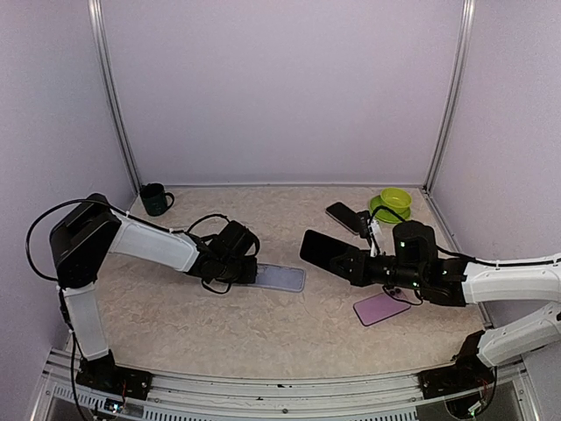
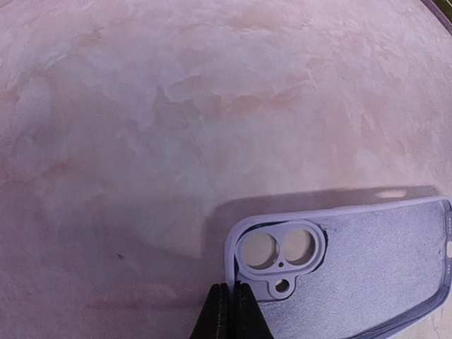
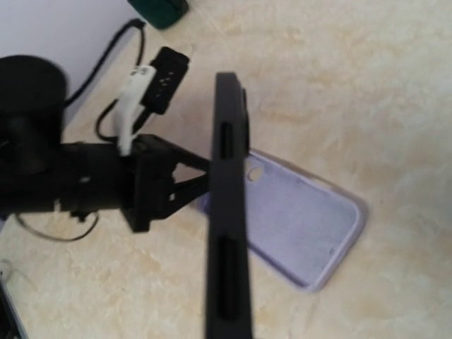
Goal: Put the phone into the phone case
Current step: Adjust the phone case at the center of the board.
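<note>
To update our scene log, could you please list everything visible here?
mug: one, dark green, far left corner
bowl: one, lime green, far right corner
spare phone: one, black, lying beside bowl
pink case: one, pinkish purple, on table near right arm
case: one, lavender, table centre
phone: one, black, held above table
left gripper: one, black, shut on case edge
right gripper: one, black, shut on phone
</note>
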`<state>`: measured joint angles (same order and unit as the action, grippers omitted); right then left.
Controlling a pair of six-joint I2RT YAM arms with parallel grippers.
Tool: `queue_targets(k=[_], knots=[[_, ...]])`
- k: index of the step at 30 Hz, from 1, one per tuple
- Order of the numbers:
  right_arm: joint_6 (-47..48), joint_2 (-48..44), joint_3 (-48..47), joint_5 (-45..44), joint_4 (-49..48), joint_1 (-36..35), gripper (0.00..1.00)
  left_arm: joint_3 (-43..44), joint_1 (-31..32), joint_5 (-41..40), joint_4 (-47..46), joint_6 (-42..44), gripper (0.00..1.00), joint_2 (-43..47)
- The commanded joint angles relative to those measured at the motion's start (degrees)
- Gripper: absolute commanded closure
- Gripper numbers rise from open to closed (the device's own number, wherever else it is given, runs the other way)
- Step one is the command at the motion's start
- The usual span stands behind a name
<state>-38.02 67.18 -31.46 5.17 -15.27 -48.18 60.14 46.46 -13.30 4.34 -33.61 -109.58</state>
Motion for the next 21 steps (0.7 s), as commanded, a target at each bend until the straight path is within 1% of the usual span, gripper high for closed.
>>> queue_targets(k=[1, 5, 9, 15, 18, 21], knots=[[-1.25, 2.69, -4.35, 1.51, -0.6, 0.55, 1.0, -1.56, 4.96, -2.43, 3.05, -4.96, 0.95, 2.39], [-2.18, 7.48, -7.5, 3.65, 3.13, 1.04, 1.0, -2.23, 7.42, -3.77, 3.09, -7.07, 0.95, 2.64], [-3.66, 12.94, -11.34, 6.96, 6.88, 1.76, 1.0, -3.51, 8.1, -4.32, 2.89, -9.43, 0.95, 2.36], [-5.74, 18.78, -13.42, 15.68, 6.06, 2.3, 1.0, -5.21, 8.47, -5.24, 2.15, -11.05, 0.91, 4.11], [-6.37, 20.67, -14.54, 17.7, 5.95, 2.3, 1.0, -5.99, 8.47, -5.38, 1.12, -11.02, 0.9, 5.57], [-6.7, 22.37, -15.94, 18.99, 6.51, 2.28, 1.0, -7.33, 8.54, -5.35, -1.09, -10.3, 0.87, 7.54]])
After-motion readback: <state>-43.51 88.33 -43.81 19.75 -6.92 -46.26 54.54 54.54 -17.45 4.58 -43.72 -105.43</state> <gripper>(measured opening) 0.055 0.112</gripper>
